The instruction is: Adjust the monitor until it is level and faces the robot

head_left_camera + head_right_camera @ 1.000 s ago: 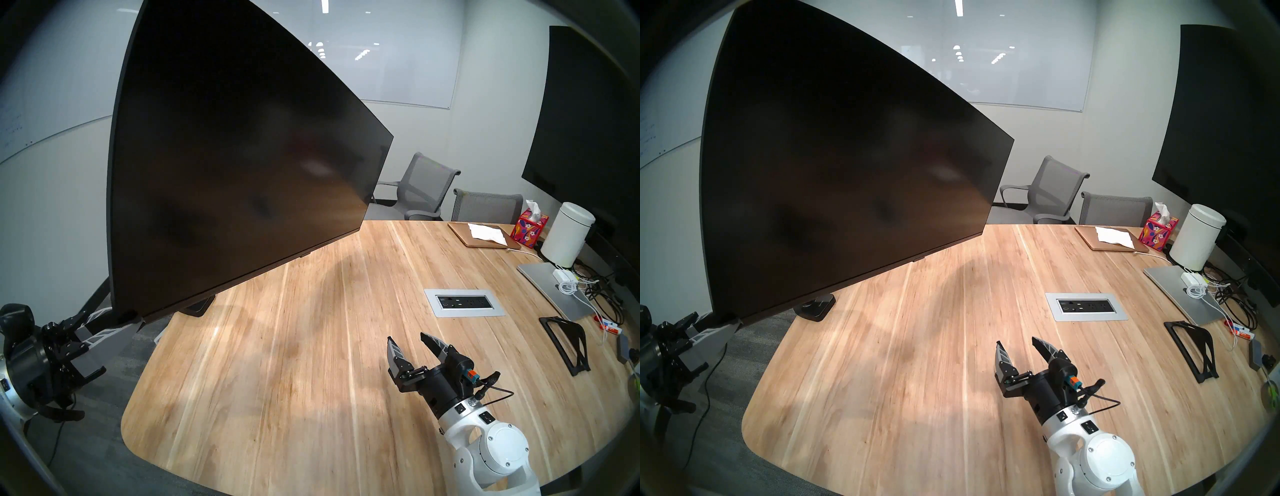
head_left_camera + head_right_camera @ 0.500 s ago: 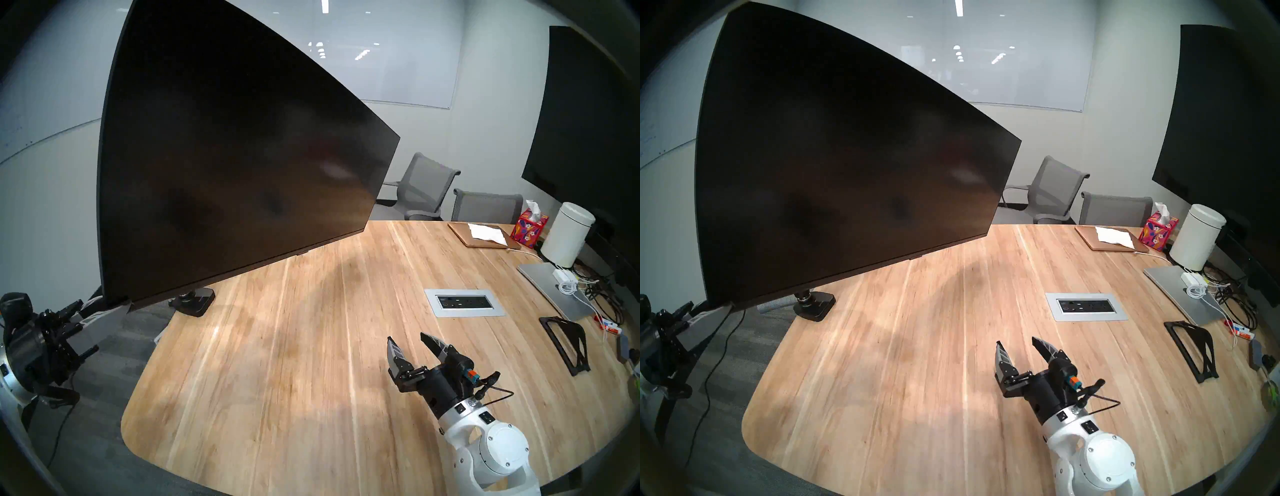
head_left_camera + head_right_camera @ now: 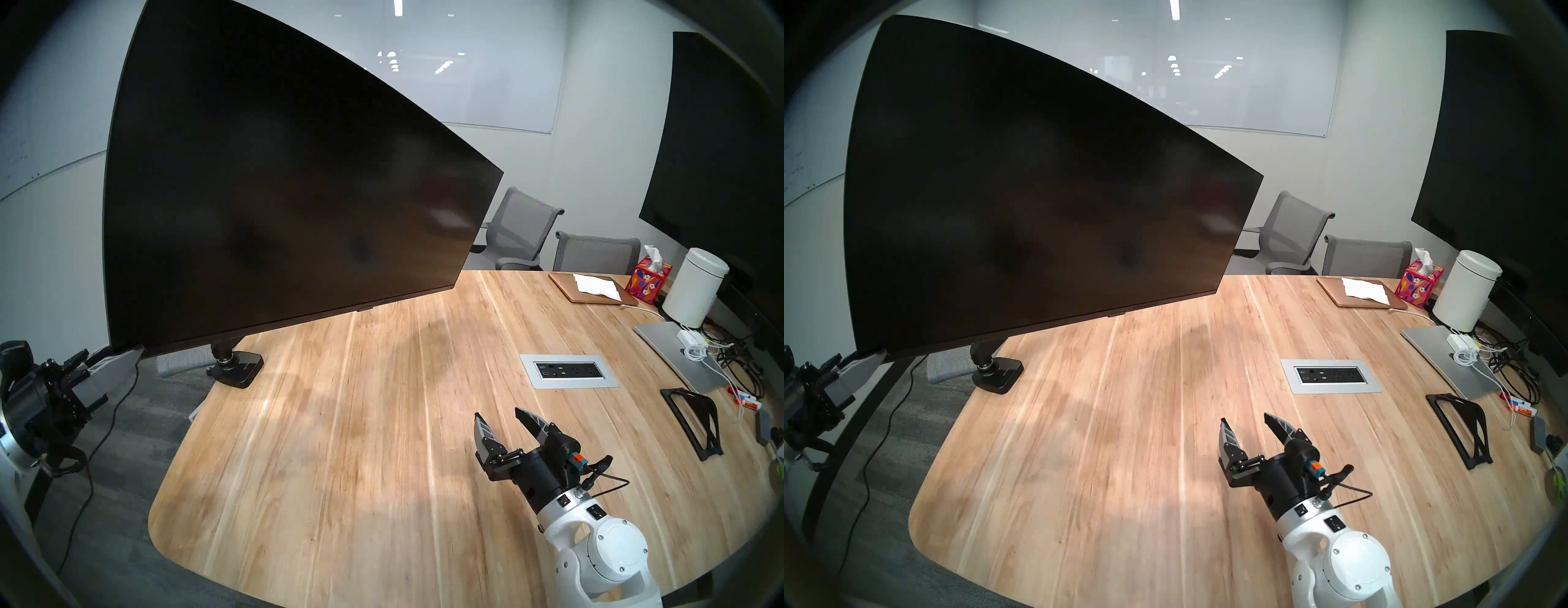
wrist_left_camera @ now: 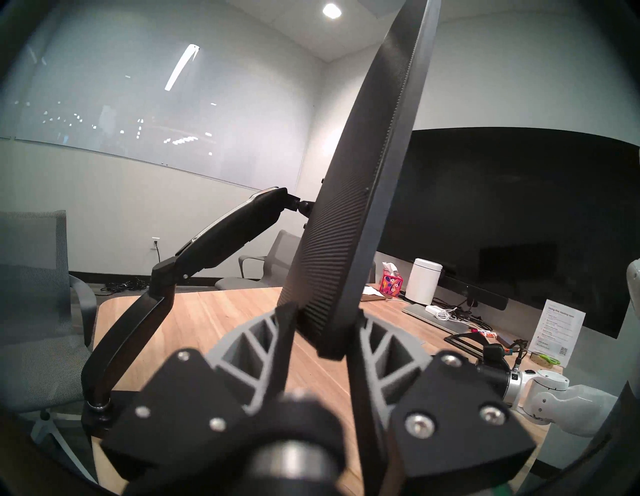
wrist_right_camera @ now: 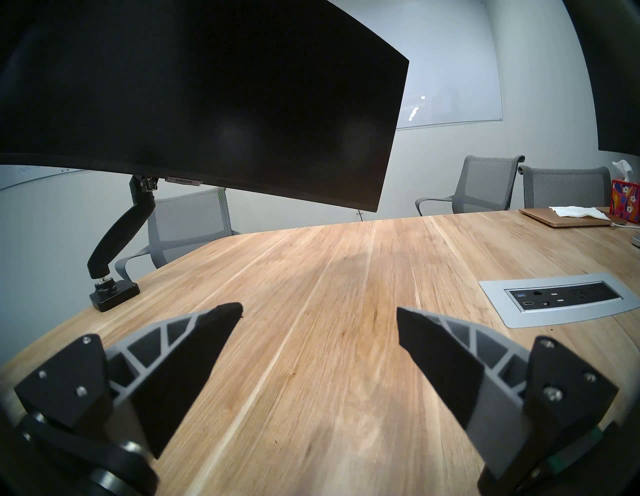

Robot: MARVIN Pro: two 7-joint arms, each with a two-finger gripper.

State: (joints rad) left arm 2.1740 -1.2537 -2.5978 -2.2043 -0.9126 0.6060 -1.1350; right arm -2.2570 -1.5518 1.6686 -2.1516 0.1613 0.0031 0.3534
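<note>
The monitor [image 3: 275, 204] [image 3: 1021, 204] [image 5: 207, 97] is a wide, blank black screen over the table's far left. In the head views its bottom edge slopes, with the left end lower. It hangs on a black articulated arm [image 4: 221, 239] whose clamp base [image 3: 237, 371] [image 5: 114, 296] grips the table edge. My left gripper [image 3: 133, 354] [image 3: 875, 358] [image 4: 323, 311] is shut on the monitor's lower left corner, one finger on the ribbed back [image 4: 339, 242] and one on the front. My right gripper [image 3: 497, 414] [image 3: 1245, 418] [image 5: 318, 308] hovers open and empty over the table, well right of the screen.
The wooden table [image 3: 339, 467] has a grey outlet panel [image 3: 568, 370] set into it. A black stand [image 3: 691, 424], silver laptop [image 3: 674, 352], white canister [image 3: 695, 293], tissue box [image 3: 647, 280] and cables crowd the right side. A large wall screen [image 3: 729, 148] and grey chairs [image 3: 522, 229] are behind.
My left gripper has moved, without rising, with the monitor's lower left corner. The screen has swung with it, uncovering the clamp base and lower arm. The right arm has not moved.
</note>
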